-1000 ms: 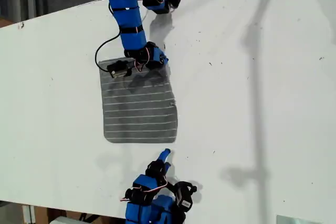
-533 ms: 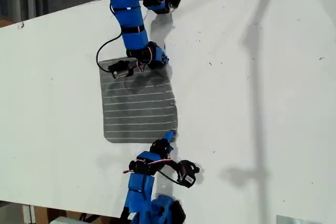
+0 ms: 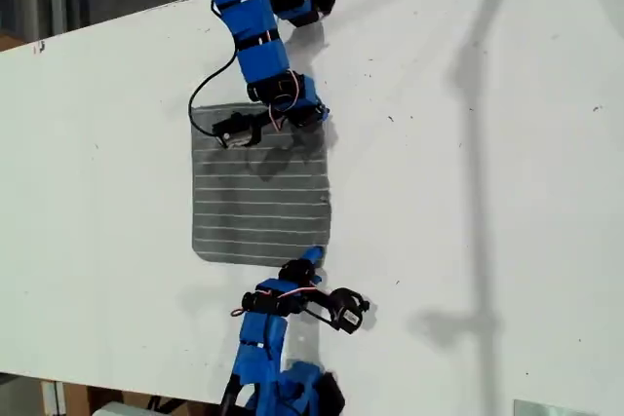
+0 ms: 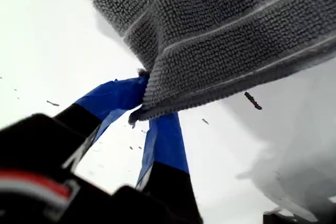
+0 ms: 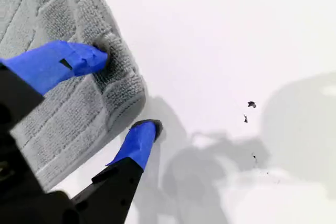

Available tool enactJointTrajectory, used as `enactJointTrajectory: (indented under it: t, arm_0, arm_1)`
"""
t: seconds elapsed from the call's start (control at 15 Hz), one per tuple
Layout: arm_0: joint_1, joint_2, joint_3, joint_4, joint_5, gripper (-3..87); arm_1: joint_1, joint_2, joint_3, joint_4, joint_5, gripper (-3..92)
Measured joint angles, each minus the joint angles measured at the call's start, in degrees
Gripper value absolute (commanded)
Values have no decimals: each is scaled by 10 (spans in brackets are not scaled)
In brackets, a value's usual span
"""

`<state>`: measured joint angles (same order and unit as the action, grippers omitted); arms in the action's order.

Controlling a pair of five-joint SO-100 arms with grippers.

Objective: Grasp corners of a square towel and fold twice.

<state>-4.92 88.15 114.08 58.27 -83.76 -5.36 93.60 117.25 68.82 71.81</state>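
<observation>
Jaws of my first gripper (image 4: 144,108) pinch the towel (image 3: 261,197), my second gripper's (image 5: 121,98) straddle a corner, seen only in wrist views

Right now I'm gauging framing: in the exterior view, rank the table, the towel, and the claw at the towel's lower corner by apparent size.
1. Table: fills most of the view.
2. Towel: the grey striped square.
3. My second claw: smallest, at the towel's lower right corner in that view.

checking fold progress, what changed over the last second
My second hand advanced up the exterior view to the towel's lower right corner and now straddles it, jaws open. My first hand, shut on the upper right corner, drifted slightly toward the exterior view's right. The rest of the towel stayed flat on the table.
</observation>
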Motion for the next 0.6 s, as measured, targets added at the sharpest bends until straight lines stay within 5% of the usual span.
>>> enactJointTrajectory:
  t: [0.13,0.6]
  arm_0:
    - [-24,-7,0,2,21,0]
    - [-33,-28,-16,16,31,-1]
  arm_1:
    - [-5,-16,-11,2,0,-1]
    - [-33,-18,-19,1,25,-1]
